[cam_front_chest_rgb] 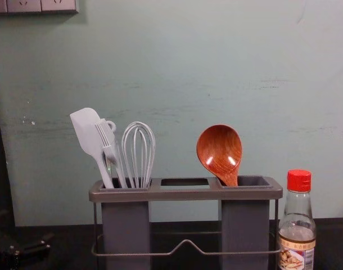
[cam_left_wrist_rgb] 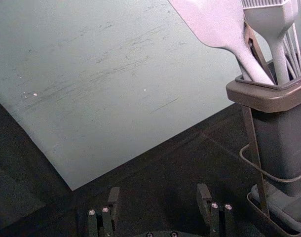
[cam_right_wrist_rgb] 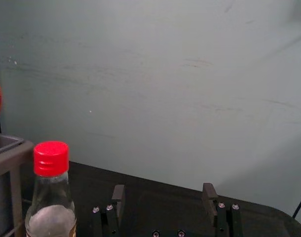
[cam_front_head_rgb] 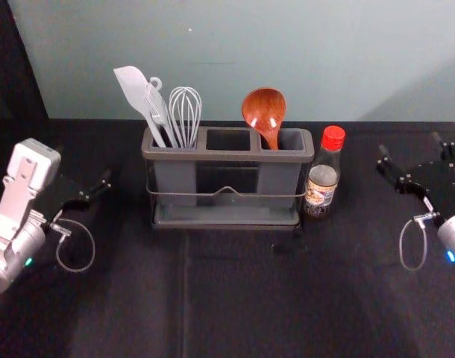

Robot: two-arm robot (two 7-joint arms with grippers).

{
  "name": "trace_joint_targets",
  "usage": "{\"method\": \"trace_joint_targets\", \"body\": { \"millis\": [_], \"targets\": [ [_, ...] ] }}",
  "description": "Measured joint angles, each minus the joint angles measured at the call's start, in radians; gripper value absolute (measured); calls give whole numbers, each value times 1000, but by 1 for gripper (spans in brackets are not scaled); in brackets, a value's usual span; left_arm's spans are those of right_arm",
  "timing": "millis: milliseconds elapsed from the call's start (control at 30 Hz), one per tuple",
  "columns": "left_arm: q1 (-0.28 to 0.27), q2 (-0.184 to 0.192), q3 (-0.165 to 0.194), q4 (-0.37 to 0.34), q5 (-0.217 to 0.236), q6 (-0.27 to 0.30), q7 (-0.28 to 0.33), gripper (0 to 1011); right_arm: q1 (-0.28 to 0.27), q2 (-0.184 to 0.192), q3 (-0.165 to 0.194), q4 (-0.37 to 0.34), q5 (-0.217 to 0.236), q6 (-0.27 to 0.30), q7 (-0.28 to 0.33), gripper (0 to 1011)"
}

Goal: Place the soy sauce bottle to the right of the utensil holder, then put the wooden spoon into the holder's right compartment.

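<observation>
1. On the black-covered table (cam_front_head_rgb: 250, 298), one utensil holder (cam_front_head_rgb: 227, 156) is standing upright; I am counting three openings along its top.
2. At the holder's right side, one soy sauce bottle (cam_front_head_rgb: 321, 185) is standing upright, just beside the frame, wearing one red cap (cam_front_head_rgb: 333, 138). I am not able to tell whether bottle and frame are touching.
3. In the right compartment (cam_front_head_rgb: 291, 138), one wooden spoon (cam_front_head_rgb: 263, 110) is resting with its bowl up, its handle going down into the opening.
4. In the left compartment, I am counting one whisk (cam_front_head_rgb: 186, 104), one spatula (cam_front_head_rgb: 130, 86) and one brush (cam_left_wrist_rgb: 276, 24); at least one more utensil is showing partly behind them.
5. Well apart from the holder, on its left, my left gripper (cam_front_head_rgb: 83, 162) is hovering, its two fingers (cam_left_wrist_rgb: 113, 202) standing wide apart.
6. Off to the right, beyond the bottle, my right gripper (cam_front_head_rgb: 410, 143) is hovering, its two fingers (cam_right_wrist_rgb: 120, 197) also spreading wide.
7. Behind everything, one grey-green wall (cam_front_head_rgb: 287, 45) is rising, and one socket panel (cam_front_chest_rgb: 39, 5) is showing high on the left.
</observation>
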Motion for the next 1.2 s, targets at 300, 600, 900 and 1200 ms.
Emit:
{"method": "trace_joint_targets", "body": {
  "millis": [300,600,900,1200],
  "targets": [
    [0,0,0,0,0,0,0,1000,1,0,1,-1,1,0,0,1002],
    [0,0,0,0,0,0,0,1000,2,1,1,-2,2,3,1,1003],
    [0,0,0,0,0,0,0,1000,2,1,2,-3,4,4,3,1002],
    [0,0,0,0,0,0,0,1000,2,1,2,-4,5,5,4,1002]
  ]
}}
